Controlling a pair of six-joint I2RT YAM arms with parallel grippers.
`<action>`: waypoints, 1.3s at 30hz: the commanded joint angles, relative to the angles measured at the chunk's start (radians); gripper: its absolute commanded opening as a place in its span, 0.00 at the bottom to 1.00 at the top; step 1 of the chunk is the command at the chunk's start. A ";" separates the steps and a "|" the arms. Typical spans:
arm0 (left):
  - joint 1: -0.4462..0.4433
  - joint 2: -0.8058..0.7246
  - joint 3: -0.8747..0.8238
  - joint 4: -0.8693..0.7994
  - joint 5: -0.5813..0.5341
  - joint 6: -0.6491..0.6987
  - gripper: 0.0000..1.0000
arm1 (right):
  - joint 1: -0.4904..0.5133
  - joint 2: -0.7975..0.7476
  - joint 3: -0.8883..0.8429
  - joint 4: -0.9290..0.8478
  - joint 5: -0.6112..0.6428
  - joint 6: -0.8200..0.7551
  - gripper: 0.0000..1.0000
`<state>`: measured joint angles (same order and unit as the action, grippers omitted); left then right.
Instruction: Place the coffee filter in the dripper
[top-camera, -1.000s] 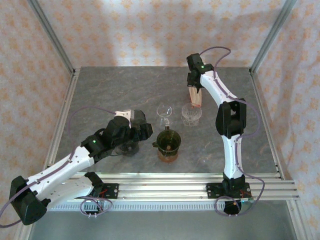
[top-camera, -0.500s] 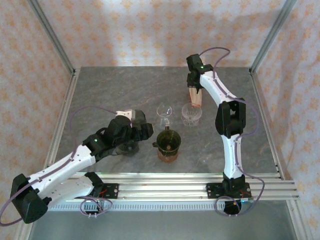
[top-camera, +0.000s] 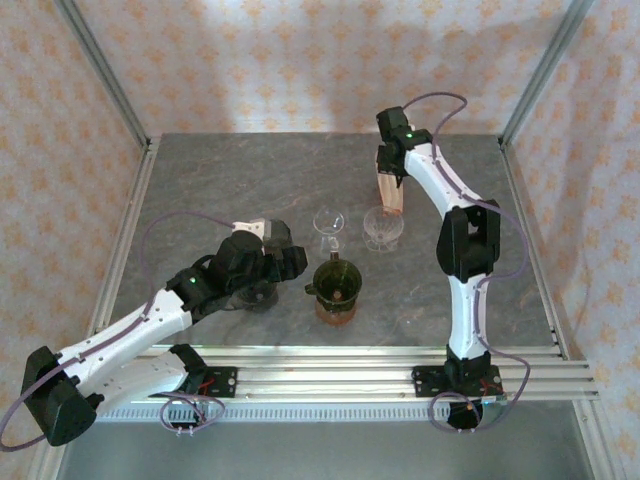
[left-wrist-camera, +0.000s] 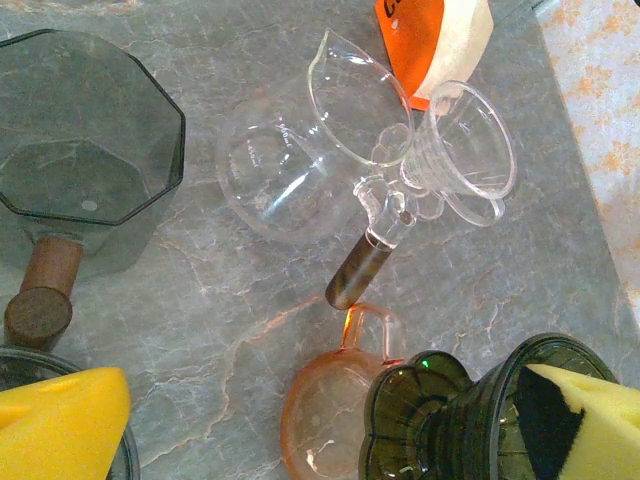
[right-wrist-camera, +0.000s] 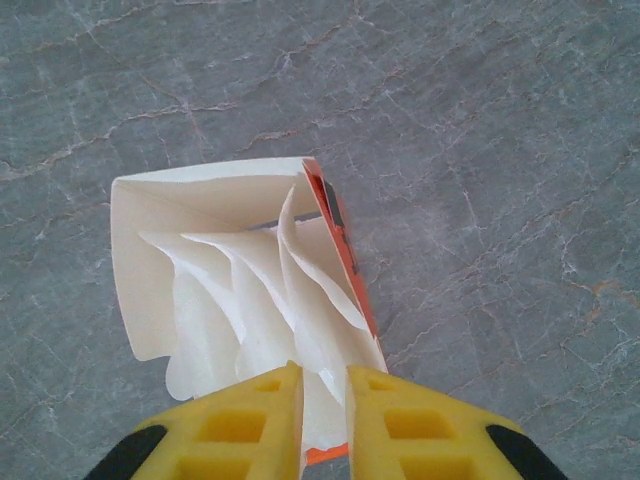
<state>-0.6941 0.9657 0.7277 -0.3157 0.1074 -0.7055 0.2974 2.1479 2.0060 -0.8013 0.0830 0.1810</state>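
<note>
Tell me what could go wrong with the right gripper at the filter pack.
The filters are fanned and nested in the pack, so the right gripper, its jaws nearly together, may pinch several or none. The green dripper stands close among glassware; bringing a filter over could knock something.

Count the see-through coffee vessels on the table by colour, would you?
Clear: 2 (glass server, clear dripper)
Smoky grey: 1 (octagonal pot)
Green: 1 (green dripper)
Orange-pink: 1 (cup)
Total: 5; a dark rim under the left arm is too hidden to count.
</note>
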 joint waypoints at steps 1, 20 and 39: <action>-0.007 0.003 0.020 0.033 -0.001 0.008 0.99 | -0.003 -0.026 -0.005 0.011 0.019 -0.012 0.19; -0.007 0.018 0.023 0.030 -0.014 0.014 0.99 | -0.005 0.064 0.067 -0.023 0.017 -0.019 0.21; -0.007 0.025 0.024 0.035 -0.007 0.013 0.99 | -0.006 0.058 0.071 -0.023 0.035 -0.028 0.06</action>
<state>-0.6941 0.9874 0.7277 -0.3016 0.1070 -0.7052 0.2974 2.2150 2.0556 -0.8078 0.0837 0.1604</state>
